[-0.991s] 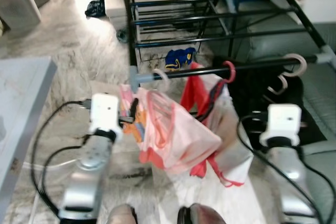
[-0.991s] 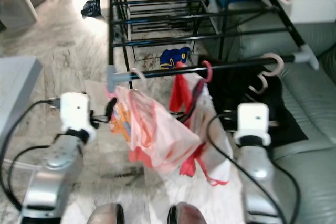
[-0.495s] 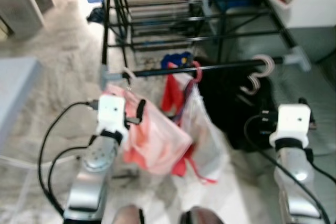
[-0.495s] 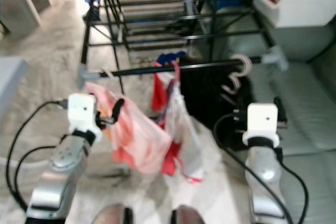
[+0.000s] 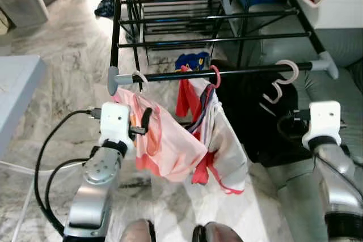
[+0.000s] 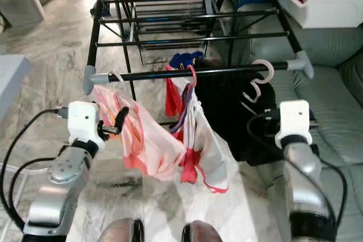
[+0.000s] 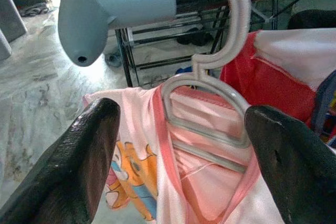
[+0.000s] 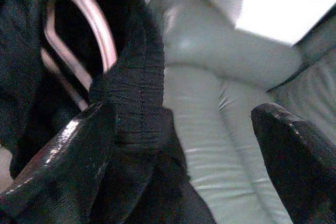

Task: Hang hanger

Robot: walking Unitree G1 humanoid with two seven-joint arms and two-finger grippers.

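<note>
We now see the white hanger with its pink shirt hooked on the rack bar, and our left end effector has opened wide, so the hanging seems done.

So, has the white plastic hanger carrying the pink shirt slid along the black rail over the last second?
No. The white plastic hanger still hooks the black rail right beside its grey end cap, as before. Only the camera shifted.
</note>
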